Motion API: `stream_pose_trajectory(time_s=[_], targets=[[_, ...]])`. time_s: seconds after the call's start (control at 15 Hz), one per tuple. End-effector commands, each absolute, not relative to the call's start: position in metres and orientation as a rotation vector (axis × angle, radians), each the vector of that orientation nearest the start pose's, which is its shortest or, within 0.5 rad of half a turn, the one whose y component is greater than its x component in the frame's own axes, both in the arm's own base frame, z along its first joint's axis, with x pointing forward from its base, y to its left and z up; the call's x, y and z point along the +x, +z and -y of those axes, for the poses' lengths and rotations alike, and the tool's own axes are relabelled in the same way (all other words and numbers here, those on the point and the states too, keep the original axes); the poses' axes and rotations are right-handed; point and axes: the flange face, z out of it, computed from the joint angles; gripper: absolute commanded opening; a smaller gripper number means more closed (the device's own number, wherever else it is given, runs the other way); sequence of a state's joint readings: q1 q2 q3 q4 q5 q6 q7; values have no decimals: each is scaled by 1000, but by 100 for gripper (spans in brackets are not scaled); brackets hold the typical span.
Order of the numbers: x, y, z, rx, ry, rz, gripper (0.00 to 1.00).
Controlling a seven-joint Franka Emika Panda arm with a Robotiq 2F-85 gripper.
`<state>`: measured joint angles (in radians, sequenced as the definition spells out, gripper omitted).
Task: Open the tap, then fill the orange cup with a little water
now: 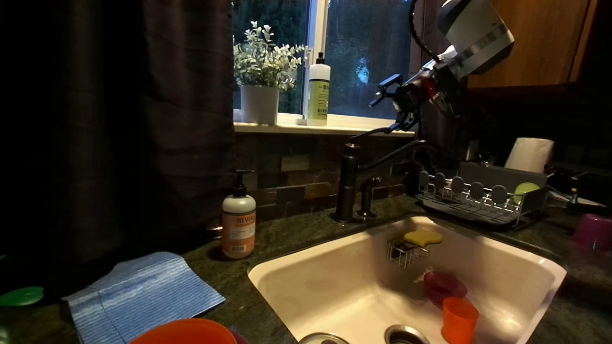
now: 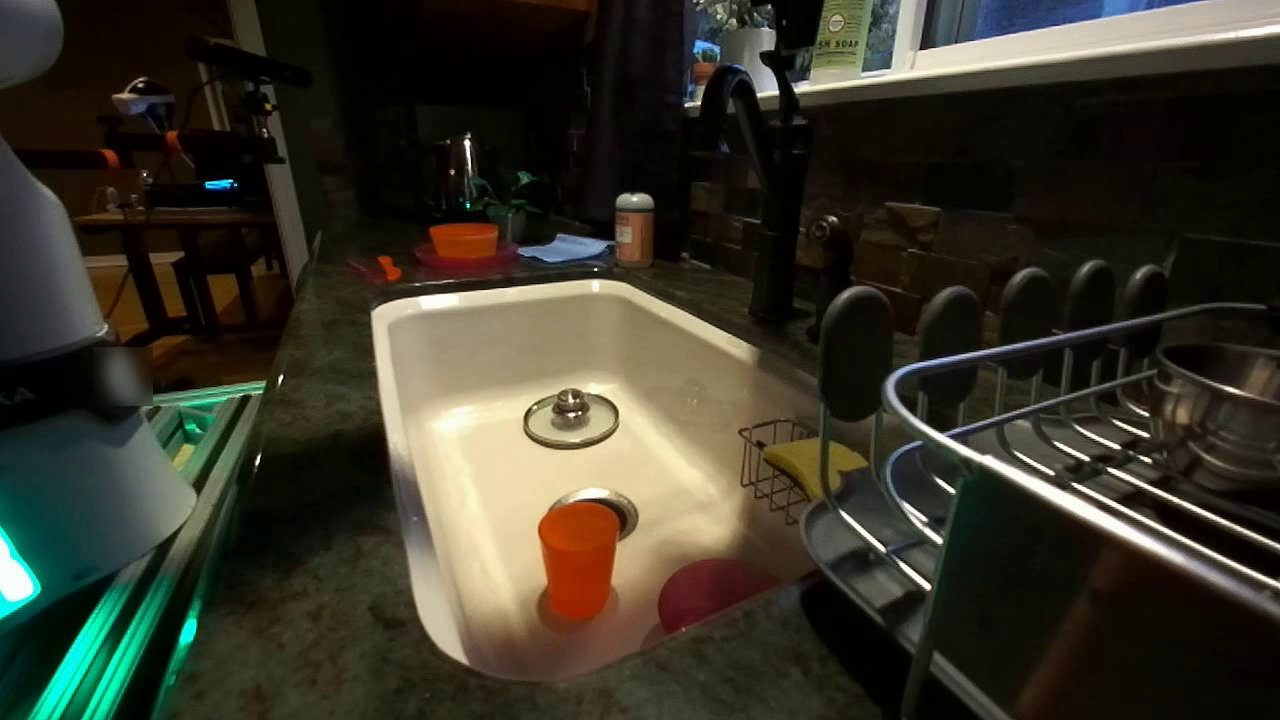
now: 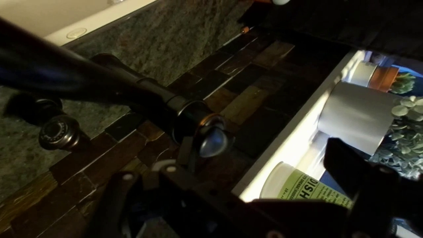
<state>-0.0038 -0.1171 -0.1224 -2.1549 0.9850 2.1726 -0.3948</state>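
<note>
White sink (image 1: 330, 270): no water seen running, so opening is judged the step in hand. Tap (image 1: 347, 188): at about 11 o'clock from sink centre in an exterior view. Gripper (image 3: 261, 143): fingers (image 3: 343, 160) seen spread in the wrist view, nothing pinched. Dish soap bottle (image 3: 302, 186): at 4 o'clock there, to be kept clear of in any swing. Orange cup (image 2: 578, 560): stood upright in the sink, 6 o'clock in an exterior view, not gripped. Lever (image 1: 369, 134): one finger is placed just by it, contact unclear. Should be pushed slowly near its free end, in a small arc, and eased if resistance is met. Should be stopped at a thin flow, since only a little water is wanted.
</note>
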Motion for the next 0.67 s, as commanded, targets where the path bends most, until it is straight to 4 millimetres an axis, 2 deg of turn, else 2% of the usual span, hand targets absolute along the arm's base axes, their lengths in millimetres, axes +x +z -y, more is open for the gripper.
stream_pose_trajectory(time_s=[0.0,0.6], targets=[[540,475,41,-2233,-366,-314,100],[541,467,45,-2216,-263,-341,100]])
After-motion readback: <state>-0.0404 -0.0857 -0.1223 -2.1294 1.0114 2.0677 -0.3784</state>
